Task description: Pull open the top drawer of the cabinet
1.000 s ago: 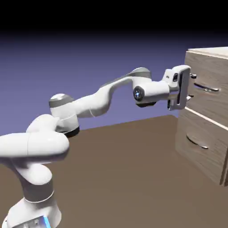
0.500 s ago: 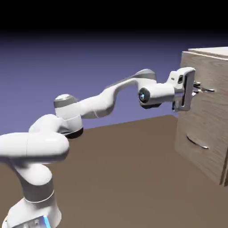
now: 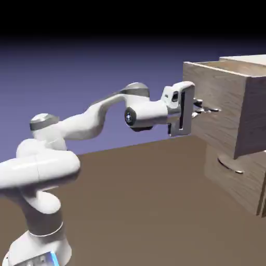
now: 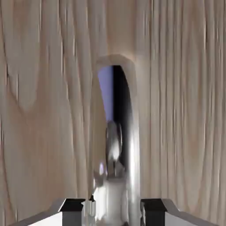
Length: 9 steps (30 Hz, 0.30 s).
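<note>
With its curved silver handle (image 3: pixel 212 109) pinched by the jaws (image 3: pixel 198 107), top drawer (image 3: pixel 215 106) standing open.

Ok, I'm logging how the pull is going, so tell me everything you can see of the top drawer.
The top drawer is a boxy, light grey-brown drawer with wood grain, standing well out from the cabinet, above the lower drawer. Its top is open, showing a paler inside edge. A slim, shiny silver handle curves across its front, and the gripper is closed on that handle. The drawer looks level; its far end is out of view.
</note>
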Available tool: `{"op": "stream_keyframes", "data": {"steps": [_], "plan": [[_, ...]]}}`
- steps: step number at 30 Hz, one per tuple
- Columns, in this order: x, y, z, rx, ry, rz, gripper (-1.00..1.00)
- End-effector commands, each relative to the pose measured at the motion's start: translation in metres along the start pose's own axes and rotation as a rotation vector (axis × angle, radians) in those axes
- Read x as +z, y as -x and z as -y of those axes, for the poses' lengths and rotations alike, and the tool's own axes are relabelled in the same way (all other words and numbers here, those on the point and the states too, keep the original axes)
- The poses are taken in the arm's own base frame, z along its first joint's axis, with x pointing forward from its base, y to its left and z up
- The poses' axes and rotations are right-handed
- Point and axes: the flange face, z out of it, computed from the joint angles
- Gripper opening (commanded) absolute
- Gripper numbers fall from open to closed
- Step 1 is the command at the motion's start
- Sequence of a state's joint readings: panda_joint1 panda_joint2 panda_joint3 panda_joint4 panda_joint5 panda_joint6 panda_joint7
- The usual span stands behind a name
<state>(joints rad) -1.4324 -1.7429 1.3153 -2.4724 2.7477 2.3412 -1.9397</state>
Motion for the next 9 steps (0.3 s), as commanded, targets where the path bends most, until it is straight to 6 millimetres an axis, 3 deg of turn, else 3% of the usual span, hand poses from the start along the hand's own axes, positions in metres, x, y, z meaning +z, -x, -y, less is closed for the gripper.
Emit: {"op": "stream_keyframes", "data": {"steps": [1,5,6,7,9], "plan": [[-0.012,0.000,0.000,0.000,0.001,-0.002,-1.00],[-0.053,0.000,0.000,0.000,0.001,-0.002,-1.00],[-0.053,0.000,0.000,0.000,0.001,-0.002,1.00],[-0.053,0.000,0.000,0.000,0.001,-0.002,1.00],[-0.075,-0.001,0.000,0.000,0.002,-0.003,1.00]]}}
